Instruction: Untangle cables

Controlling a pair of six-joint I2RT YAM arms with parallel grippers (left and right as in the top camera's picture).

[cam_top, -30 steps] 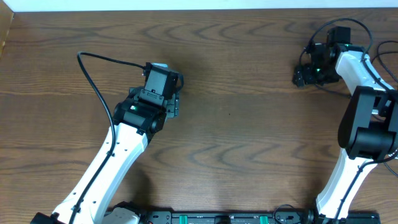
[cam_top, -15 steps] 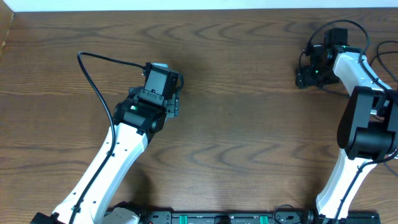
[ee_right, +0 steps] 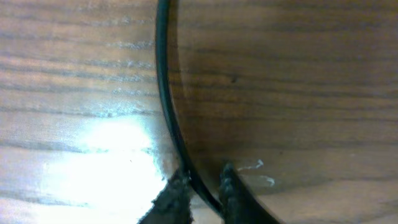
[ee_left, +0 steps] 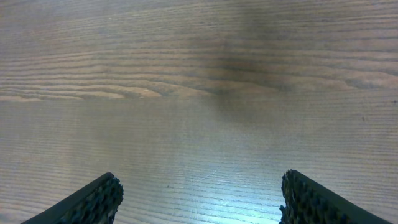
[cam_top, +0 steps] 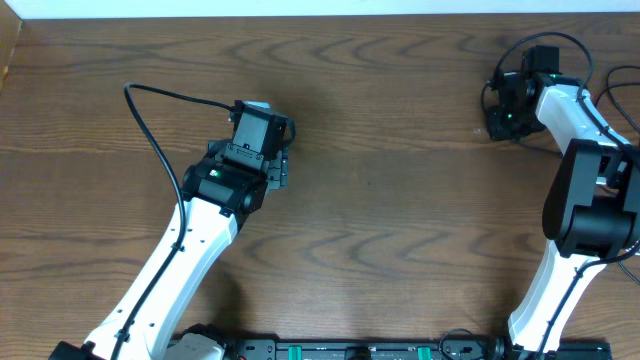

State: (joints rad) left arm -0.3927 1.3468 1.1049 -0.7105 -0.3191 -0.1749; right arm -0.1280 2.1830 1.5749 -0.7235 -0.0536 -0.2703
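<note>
A thin black cable (ee_right: pixel 163 93) runs down the wood in the right wrist view and passes between my right gripper's (ee_right: pixel 202 177) fingers, which are shut on it. From overhead, that right gripper (cam_top: pixel 494 126) sits at the table's far right, pointing left; the cable under it is hidden there. My left gripper (cam_top: pixel 258 106) hovers left of centre. In the left wrist view the left gripper (ee_left: pixel 199 196) is open, its two pads wide apart, with only bare wood between them.
Thicker black arm wires loop above the right wrist (cam_top: pixel 540 45) and arc from the left arm (cam_top: pixel 150 120). The wooden table (cam_top: pixel 380 180) fills the view, and its far edge (cam_top: pixel 320 12) meets a white strip.
My right gripper's jaws have closed from wide open onto the black cable, and it has barely shifted. The left arm has not moved.
</note>
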